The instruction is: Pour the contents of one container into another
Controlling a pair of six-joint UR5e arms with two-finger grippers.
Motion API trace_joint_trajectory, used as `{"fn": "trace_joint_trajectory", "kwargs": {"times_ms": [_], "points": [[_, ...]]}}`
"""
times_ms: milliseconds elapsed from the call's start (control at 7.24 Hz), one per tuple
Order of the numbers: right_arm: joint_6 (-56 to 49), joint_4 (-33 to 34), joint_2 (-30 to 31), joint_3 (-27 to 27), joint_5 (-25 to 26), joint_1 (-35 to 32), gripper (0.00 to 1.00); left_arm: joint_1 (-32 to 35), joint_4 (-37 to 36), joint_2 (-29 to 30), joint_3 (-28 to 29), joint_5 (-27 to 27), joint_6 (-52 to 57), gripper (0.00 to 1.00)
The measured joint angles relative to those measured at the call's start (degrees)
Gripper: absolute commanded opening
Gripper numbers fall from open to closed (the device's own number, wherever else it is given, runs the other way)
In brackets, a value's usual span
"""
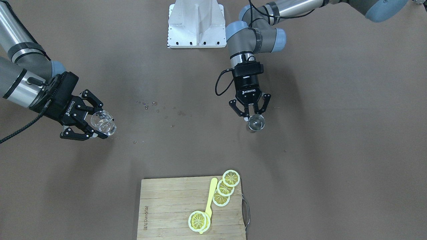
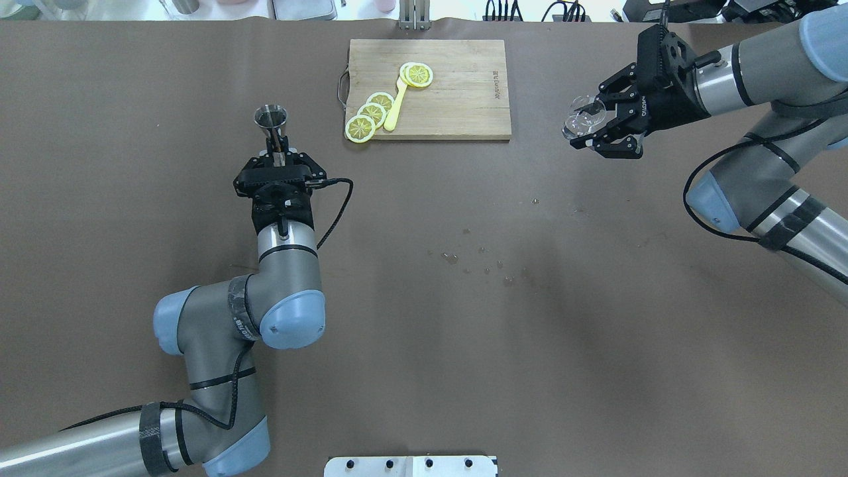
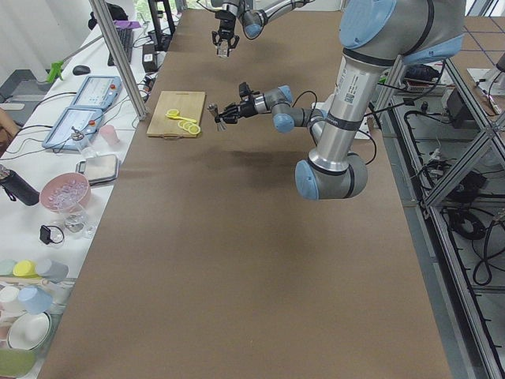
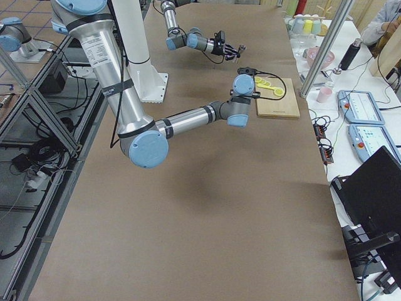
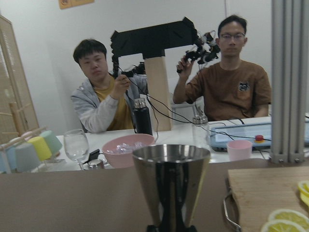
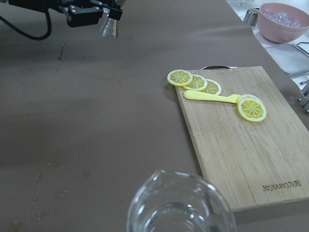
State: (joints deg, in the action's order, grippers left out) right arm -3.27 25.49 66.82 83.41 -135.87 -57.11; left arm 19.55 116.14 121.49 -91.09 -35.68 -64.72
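Jigger [image 1: 257, 123] upright, pinched at its waist by your left gripper [image 1: 252, 116] so nothing spills; right gripper [image 1: 99, 122] clasps glass [image 1: 104, 124], well apart. Bring them together before pouring.

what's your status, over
Left gripper, jaws shut on steel jigger. Right gripper, jaws shut on clear glass. Far apart; droplets on table between.

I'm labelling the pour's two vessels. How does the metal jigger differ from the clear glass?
The jigger is opaque, shiny metal; the glass is transparent. The jigger flares up from a narrow waist, while the glass is a rounder cup and looks wider. The left gripper holds the jigger and the right gripper holds the glass. Both are clamped between fingers.
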Motion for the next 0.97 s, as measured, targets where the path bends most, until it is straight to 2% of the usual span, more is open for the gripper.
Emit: {"fn": "trace_joint_trajectory", "kwargs": {"times_ms": [690, 967], "points": [[-0.1, -0.1, 0.8, 0.0, 0.1, 0.0, 0.00, -0.9, 29.2, 1.1, 7.3, -10.7, 19.1, 0.00], [-0.2, -0.1, 1.1, 0.0, 0.3, 0.0, 0.00, -1.0, 36.6, 2.2, 8.7, -13.9, 25.6, 0.00]]}}
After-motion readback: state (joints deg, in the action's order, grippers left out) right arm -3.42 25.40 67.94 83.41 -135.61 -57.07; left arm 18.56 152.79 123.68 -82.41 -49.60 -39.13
